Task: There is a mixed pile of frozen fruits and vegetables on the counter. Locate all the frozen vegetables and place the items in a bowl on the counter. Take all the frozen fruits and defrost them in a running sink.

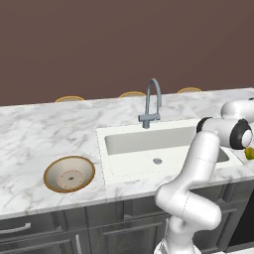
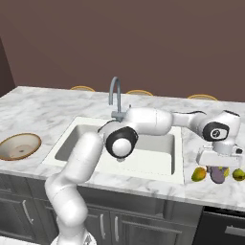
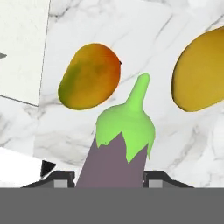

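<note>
The arm is stretched far out to the right of the sink (image 2: pixel 158 158), and its gripper (image 2: pixel 219 168) is down on the counter (image 2: pixel 43 107) with both fingers clamped on the eggplant (image 3: pixel 116 155). Looking along the hand, the purple body sits squarely between the two finger tips, and the green stem cap points away from the hand. Just beyond the cap and off to one side lies a mango-like fruit (image 3: pixel 89 75), green at one end and orange-red at the other, lying on the marble clear of the eggplant. On the other side, at about the same reach, lies a plain yellow-orange rounded piece (image 3: pixel 200 72), also apart from the stem. From behind the arm, the eggplent hangs dark under the hand with an orange-green fruit close on either side of it. The bowl (image 2: pixel 19 146) sits well away from the hand, past the far side of the sink.
</note>
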